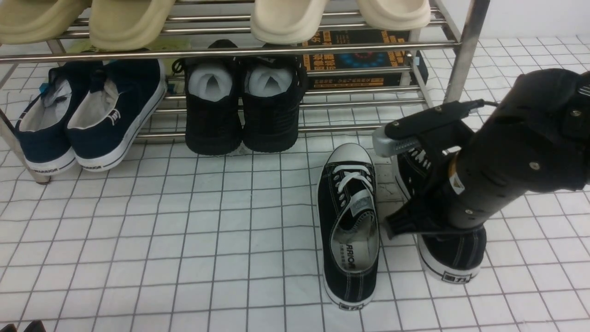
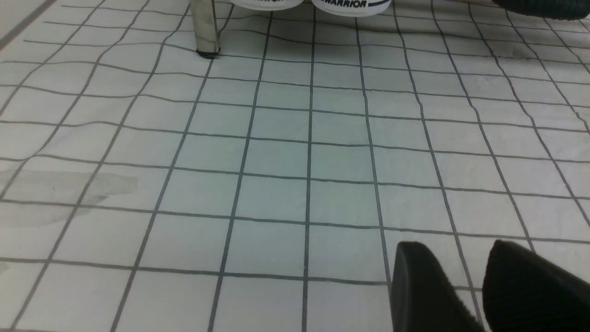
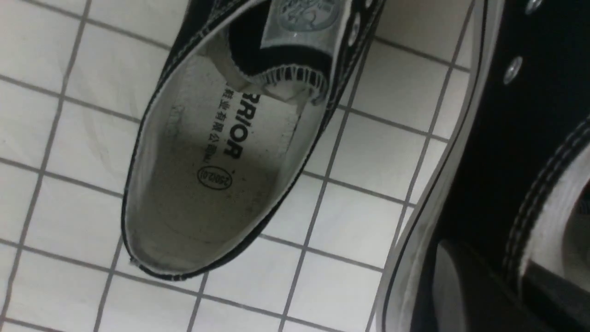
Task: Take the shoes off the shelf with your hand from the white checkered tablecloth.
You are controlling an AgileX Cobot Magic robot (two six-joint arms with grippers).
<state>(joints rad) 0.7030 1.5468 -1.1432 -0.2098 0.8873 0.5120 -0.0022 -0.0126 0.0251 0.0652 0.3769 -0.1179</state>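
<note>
Both black canvas shoes stand on the white checkered tablecloth (image 1: 184,240) in front of the chrome shelf (image 1: 230,48). The left shoe (image 1: 348,221) lies free, toe toward the shelf; it also shows in the right wrist view (image 3: 207,184). The right shoe (image 1: 454,258) is half hidden under my right arm. My right gripper (image 1: 426,228) is shut on its side wall (image 3: 488,138), with one finger (image 3: 454,290) outside and the other inside. My left gripper (image 2: 461,258) hovers low over bare cloth, fingers partly open and empty; its tips show at the front view's bottom left corner (image 1: 23,326).
On the lower tier stand navy slip-ons (image 1: 92,115) and all-black shoes stuffed with white paper (image 1: 239,106). Beige slippers (image 1: 129,20) hang over the top tier. A dark printed box (image 1: 355,60) sits behind. A shelf post (image 1: 463,50) stands just beyond my right arm.
</note>
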